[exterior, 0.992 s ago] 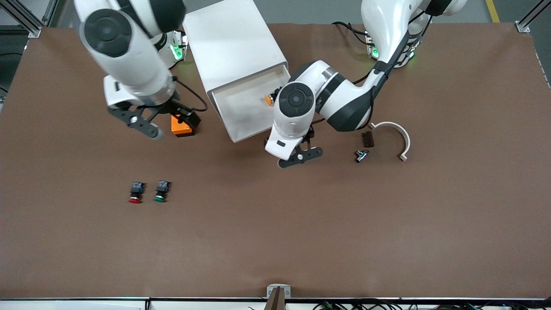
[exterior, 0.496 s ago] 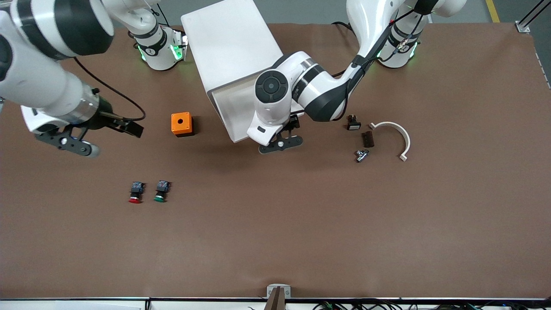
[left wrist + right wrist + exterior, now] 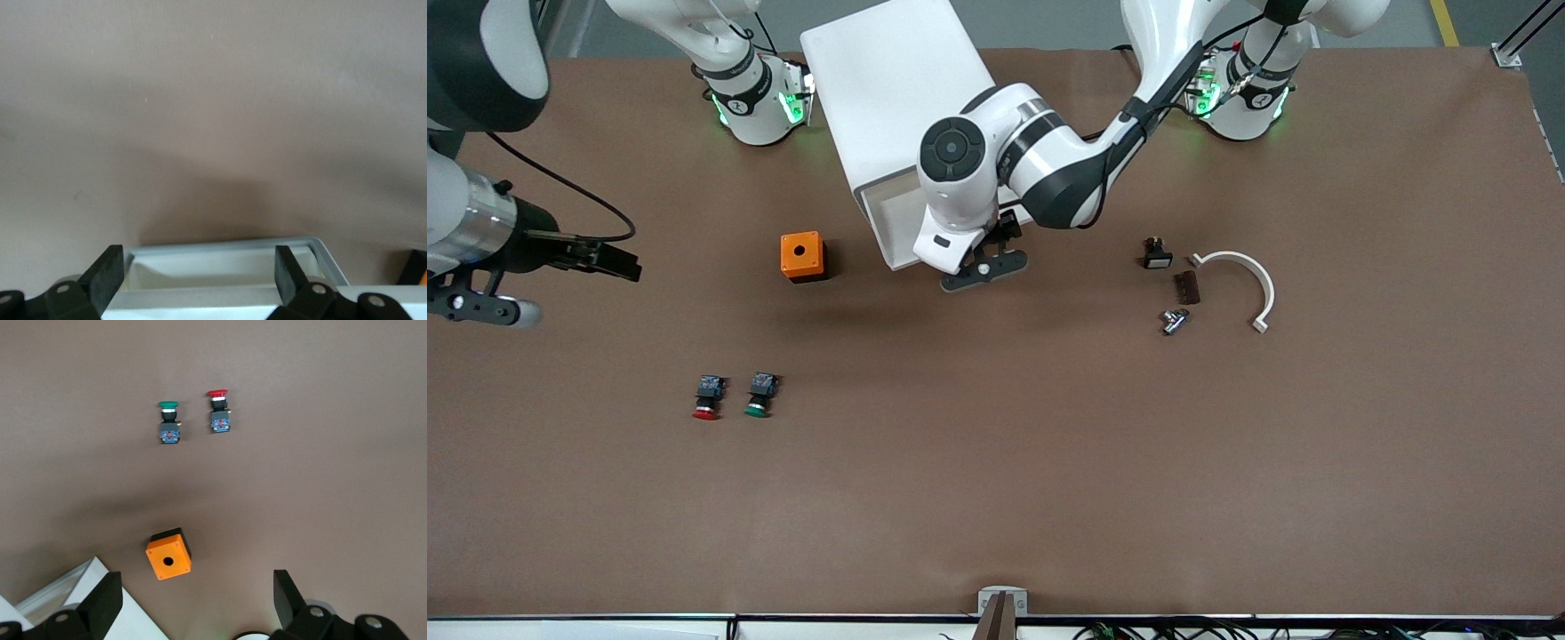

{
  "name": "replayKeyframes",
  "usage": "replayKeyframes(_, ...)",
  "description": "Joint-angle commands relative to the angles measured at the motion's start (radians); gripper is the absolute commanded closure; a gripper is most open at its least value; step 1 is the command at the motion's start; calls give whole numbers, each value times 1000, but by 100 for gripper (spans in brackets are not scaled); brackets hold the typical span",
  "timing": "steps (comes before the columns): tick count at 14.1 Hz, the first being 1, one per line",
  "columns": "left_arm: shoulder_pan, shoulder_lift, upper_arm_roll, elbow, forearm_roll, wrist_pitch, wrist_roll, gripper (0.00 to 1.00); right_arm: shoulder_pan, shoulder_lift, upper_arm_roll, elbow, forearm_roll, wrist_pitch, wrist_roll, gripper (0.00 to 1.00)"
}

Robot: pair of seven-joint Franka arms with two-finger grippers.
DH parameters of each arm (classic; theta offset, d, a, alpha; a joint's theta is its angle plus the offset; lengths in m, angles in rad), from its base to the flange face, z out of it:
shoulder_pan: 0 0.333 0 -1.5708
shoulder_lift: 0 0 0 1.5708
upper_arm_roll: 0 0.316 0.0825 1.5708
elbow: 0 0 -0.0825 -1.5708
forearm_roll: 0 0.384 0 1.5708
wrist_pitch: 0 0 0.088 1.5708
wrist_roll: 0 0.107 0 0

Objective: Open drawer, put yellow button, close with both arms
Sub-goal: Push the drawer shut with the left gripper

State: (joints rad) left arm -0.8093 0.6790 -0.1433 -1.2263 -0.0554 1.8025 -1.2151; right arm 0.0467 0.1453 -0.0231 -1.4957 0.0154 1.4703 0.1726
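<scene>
Since a moment ago: your left arm has slid toward the cabinet and the drawer sticks out less than it did; your right arm has swung away toward its own end of the table.
Drawer (image 3: 895,231): topmost tray of the white cabinet (image 3: 894,89), pulled out only part way; you see a strip of its pale inside and its front lip.
Left gripper (image 3: 985,271): sits right at the drawer's front lip, fingers (image 3: 107,273) spread apart with nothing between them; the left wrist view looks past them into the tray.
Right gripper (image 3: 480,302): hangs over bare table at the right arm's end, well apart from the cabinet, fingers (image 3: 103,600) spread, holding nothing.
Yellow button: you cannot see it in any view; the left arm covers most of the tray's open part.
Orange box (image 3: 802,256): stands on the table beside the drawer, toward the right arm's end.
Red button (image 3: 707,396) and green button (image 3: 759,395): side by side, nearer the front camera than the orange box.
Small parts: a black piece (image 3: 1157,253), a dark block (image 3: 1185,287), a metal fitting (image 3: 1172,320) and a white curved bracket (image 3: 1249,276) lie toward the left arm's end.
</scene>
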Motion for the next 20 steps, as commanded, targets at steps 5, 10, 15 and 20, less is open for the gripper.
replayKeyframes(5,-54,-1,1,-2,-147,-26,-29,1,-96,-16,17,0,-6,-11,-176,0)
replayKeyframes(10,-54,4,-1,-16,-253,-26,-31,1,-102,-16,20,25,-43,-11,-188,0)
replayKeyframes(15,-48,5,-1,-51,-351,-25,-21,1,-102,-12,22,31,-43,-10,-183,0)
replayKeyframes(20,-45,4,-1,-70,-388,-25,-17,1,-102,-10,22,31,-43,-11,-188,0)
